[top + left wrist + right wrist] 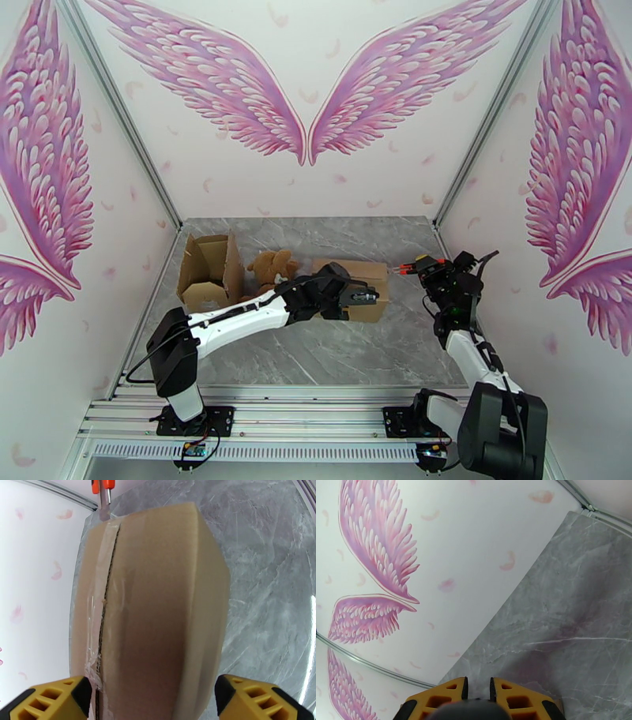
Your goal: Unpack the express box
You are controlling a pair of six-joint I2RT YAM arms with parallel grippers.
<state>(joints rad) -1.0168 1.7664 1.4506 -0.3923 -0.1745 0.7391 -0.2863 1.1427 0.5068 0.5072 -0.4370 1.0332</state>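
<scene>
Marble table [316,347], sealed box [359,288] (near end cropped), left gripper [152,701] straddling.

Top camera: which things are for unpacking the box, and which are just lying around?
For the job:
- taped box
- orange cutter, held in the right gripper
- left gripper, jaws on either side of the taped box

Just lying about:
- open box, on the left
- teddy bear, between the two boxes
</scene>
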